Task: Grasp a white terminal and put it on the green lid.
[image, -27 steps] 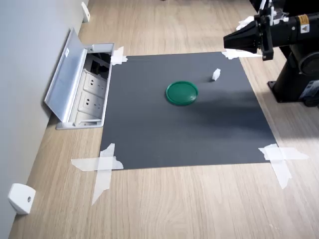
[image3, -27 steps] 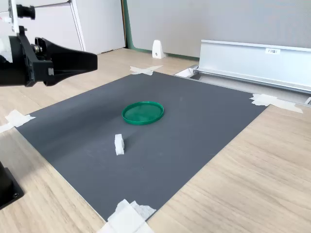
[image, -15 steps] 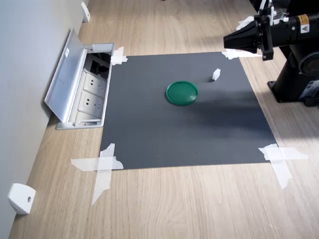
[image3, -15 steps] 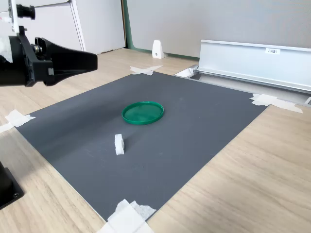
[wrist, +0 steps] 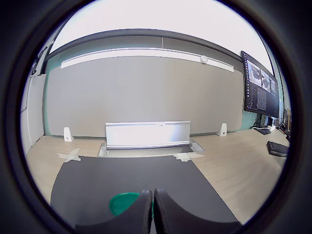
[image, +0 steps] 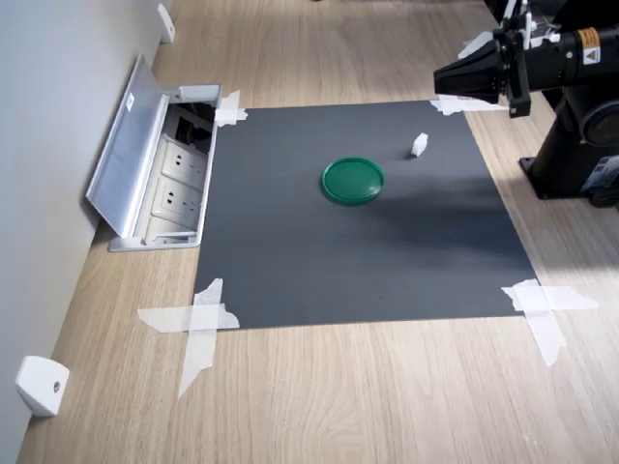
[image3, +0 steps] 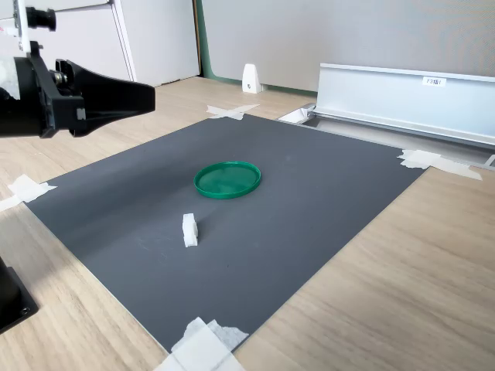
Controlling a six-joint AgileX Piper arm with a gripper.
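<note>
A tiny white terminal point(image: 418, 145) point(image3: 189, 229) stands alone on the dark grey mat, a short way from the round green lid point(image: 353, 180) point(image3: 227, 179). My gripper point(image: 438, 81) point(image3: 151, 96) hangs high above the mat's edge, well off both things, pointing level across the mat. Its black fingers point(wrist: 143, 213) meet with no gap and hold nothing. The wrist view shows part of the green lid point(wrist: 122, 203) just past the fingertips; the terminal is out of view there.
The grey mat point(image: 358, 242) is taped at its corners to a wooden table. An open floor socket box with a raised metal flap point(image: 135, 155) point(image3: 402, 97) lies past the mat. A white wedge piece point(image: 41, 385) sits by the wall. The arm's black base point(image: 575, 155) stands beside the mat.
</note>
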